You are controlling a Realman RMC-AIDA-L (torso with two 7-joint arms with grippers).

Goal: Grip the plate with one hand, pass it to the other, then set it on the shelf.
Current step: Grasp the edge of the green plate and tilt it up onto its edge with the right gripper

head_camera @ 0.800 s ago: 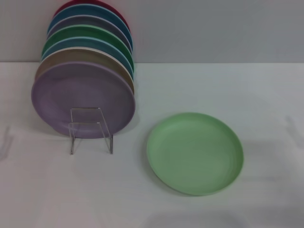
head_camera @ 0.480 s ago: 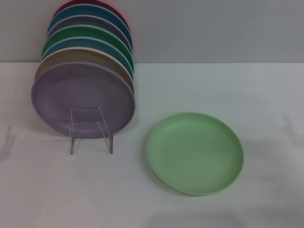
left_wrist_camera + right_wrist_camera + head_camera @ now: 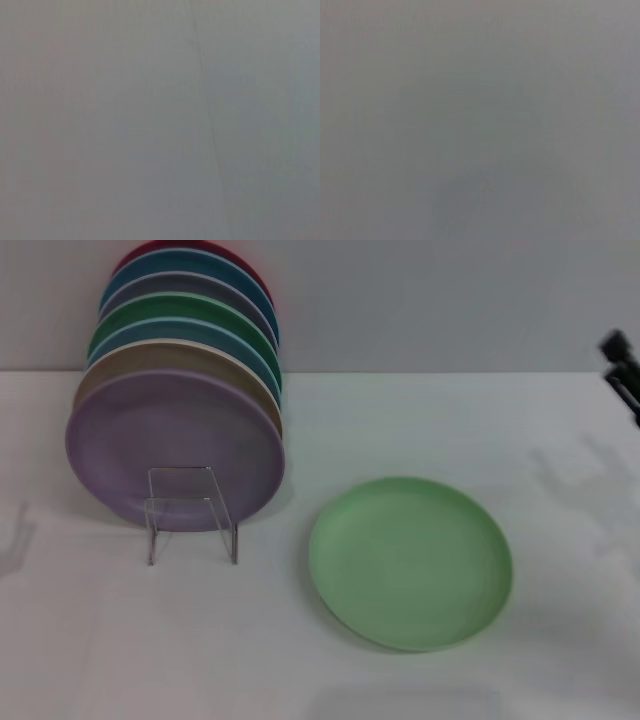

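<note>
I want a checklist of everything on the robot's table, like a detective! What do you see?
Surface: white table, plain, with faint shadows near both side edges.
Job's things: pale green plate lies flat on the table, untouched. Metal wire rack stands to its left, its front loops free.
Clutter: a row of upright plates stands in the rack, the lilac plate at the front; tan, blue, dark green, grey-blue and red ones behind it.
Grippers: right gripper just shows at the right edge, far from the pale green plate. Left gripper: nothing seen.
Cables: nothing seen.
Surroundings: plain grey wall behind the table; both wrist views show only blank grey.
</note>
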